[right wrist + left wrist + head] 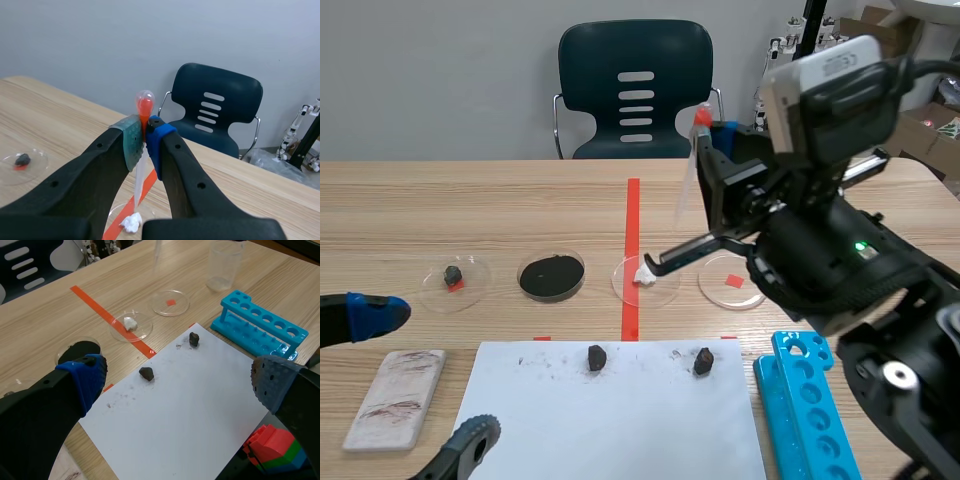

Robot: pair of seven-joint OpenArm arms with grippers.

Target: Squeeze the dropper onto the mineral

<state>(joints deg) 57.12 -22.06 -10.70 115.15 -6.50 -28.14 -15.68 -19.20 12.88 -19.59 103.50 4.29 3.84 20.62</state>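
Right wrist view: you see your right pincer (144, 142) clamped on the dropper (140, 175), its pads pressing the stem just under the red bulb.
Dropper: it is nearly upright, bulb up, raised over the middle of the bench (440, 210). Its tip hangs above the mineral (131, 222) and does not touch it.
Mineral: you have a small white lump in a clear dish (660, 292) at mid-bench, about halfway between the near and far edges. The dish overlaps the red tape line.
Left pincer (177, 385): its fingers are spread wide with nothing between them. It is raised well off the bench, by the bench's near left corner, well apart from the mineral's dish.
Other dishes: three more stand in the same row. The stone dish (453, 283) is nearest the left edge, the powder dish (552, 276) comes next, and the red-square dish (732, 283) is on the right side of the mineral's dish.
Paper (620, 420): the white sheet lies at the near edge. Two dark stones (597, 357) rest along its far edge.
Rack (810, 410): the blue tube rack lies just beside the paper's right edge, toward the near right corner.
Tile (395, 398): the white tile with reddish streaks lies toward the near left corner.
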